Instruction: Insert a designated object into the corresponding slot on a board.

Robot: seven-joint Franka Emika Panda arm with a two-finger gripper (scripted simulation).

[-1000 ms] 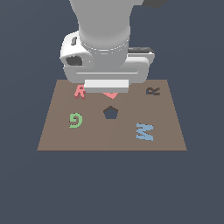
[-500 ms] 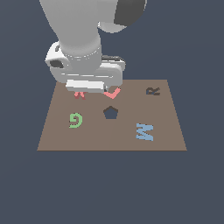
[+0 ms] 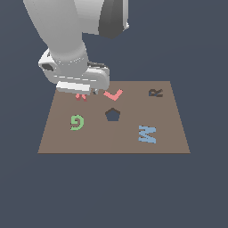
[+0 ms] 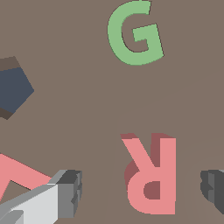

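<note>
My gripper (image 4: 142, 186) is spread wide and sits low over the pink-red R block (image 4: 151, 173), one finger (image 4: 70, 192) on each side, neither touching it. The R lies flat on the brown board (image 3: 164, 116), near the green G (image 4: 134, 33). The dark R slot (image 3: 155, 92) is well apart, at the far corner on the exterior view's right.

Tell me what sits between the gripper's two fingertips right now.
In the wrist view, the pink-red R block lies flat on the brown board, between the open gripper's two fingers, untouched by either.
</note>
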